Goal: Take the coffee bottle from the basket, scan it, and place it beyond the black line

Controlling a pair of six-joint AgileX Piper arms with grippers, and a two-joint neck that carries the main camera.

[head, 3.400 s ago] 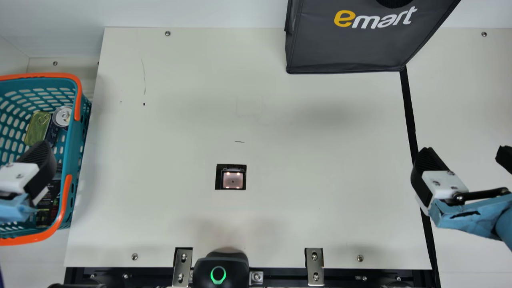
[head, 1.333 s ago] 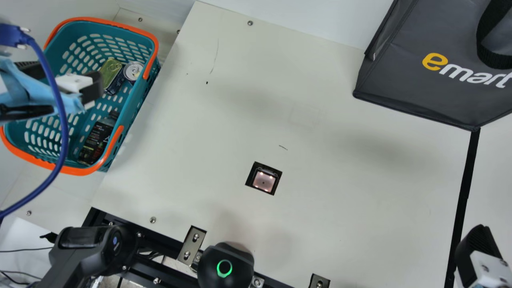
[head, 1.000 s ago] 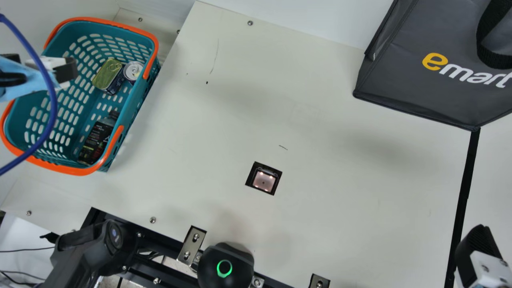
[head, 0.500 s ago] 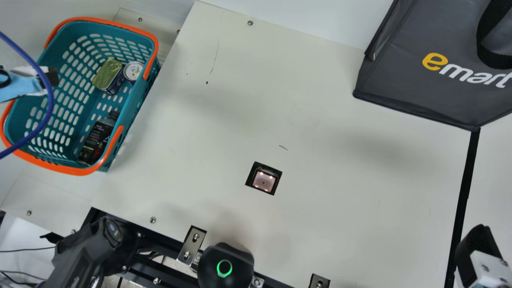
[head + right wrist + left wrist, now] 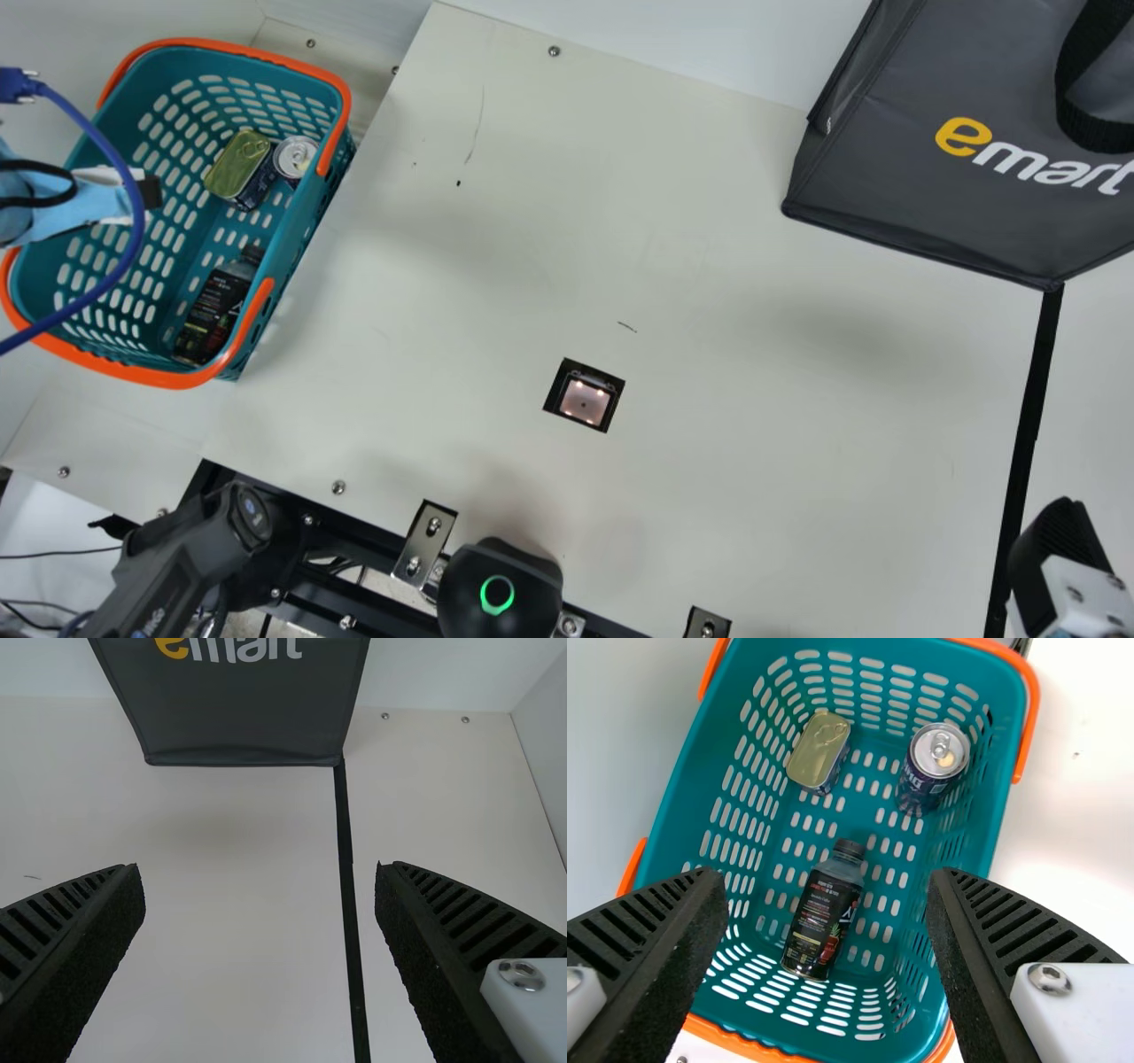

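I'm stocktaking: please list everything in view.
Coffee bottle: one, black label, in basket
Tin: one, gold lid, in basket
Can: one, dark blue, in basket
Basket: one, teal and orange, table's left
Scanner window: one, black frame, in tabletop
Table: one, cream, centre
Line: one, black, table's right
Bag: one, dark grey, far right
Green-ringed housing: one, black, near edge
Brackets: two, silver, near edge
Cable: one, blue, left
Left gripper: one, black-fingered, open above basket
Right gripper: one, black-fingered, open by line

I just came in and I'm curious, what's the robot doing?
The left gripper is open above the basket, holding nothing. The coffee bottle lies inside with a flat tin and a drink can. The right gripper is open too, near the black line.
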